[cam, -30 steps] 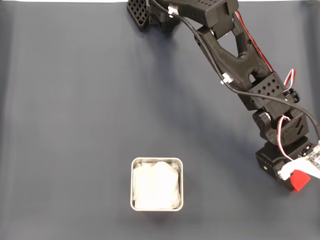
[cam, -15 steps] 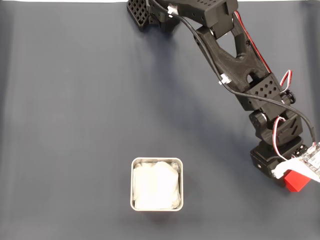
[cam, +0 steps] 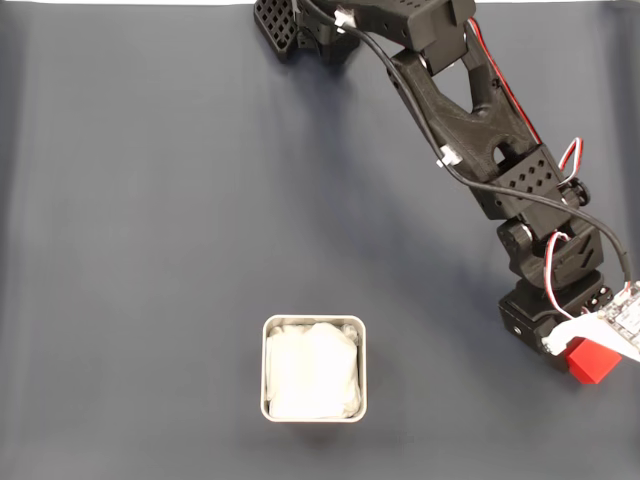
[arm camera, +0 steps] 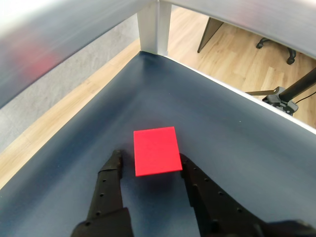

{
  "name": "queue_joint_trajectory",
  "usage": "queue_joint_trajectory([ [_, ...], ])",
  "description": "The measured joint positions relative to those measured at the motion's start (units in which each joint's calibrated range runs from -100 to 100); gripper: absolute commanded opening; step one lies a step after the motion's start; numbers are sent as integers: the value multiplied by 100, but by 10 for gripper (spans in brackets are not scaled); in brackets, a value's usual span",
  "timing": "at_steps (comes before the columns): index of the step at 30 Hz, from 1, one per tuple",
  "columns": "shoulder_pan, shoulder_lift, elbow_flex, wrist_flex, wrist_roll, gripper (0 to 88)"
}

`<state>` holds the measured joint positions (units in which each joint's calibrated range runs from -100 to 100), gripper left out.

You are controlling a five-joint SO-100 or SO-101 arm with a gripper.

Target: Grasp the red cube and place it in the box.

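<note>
dark blue-grey surface (cam: 150, 250), matte; wood floor beyond its edge in wrist view; box (cam: 314, 322), square, white lining, near bottom centre of fixed view; cube (arm camera: 156, 150), red, on the surface at far right of fixed view (cam: 592, 362), well apart from box; arm (cam: 470, 110), black, reaching from top edge; jaws (arm camera: 150, 160) spread, one finger each side of cube, contact unclear.

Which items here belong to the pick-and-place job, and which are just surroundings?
Job items:
- red cube, between the open fingers of the gripper
- box, white-lined, no cube in it

Surroundings:
- dark table mat
- wooden floor
- metal frame post
</note>
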<state>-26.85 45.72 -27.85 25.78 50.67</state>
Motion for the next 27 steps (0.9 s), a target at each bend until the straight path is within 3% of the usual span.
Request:
queue_joint_trajectory([
  [12, 126, 0, 0, -64, 83, 118],
  [27, 111, -148, 9, -64, 132, 82],
])
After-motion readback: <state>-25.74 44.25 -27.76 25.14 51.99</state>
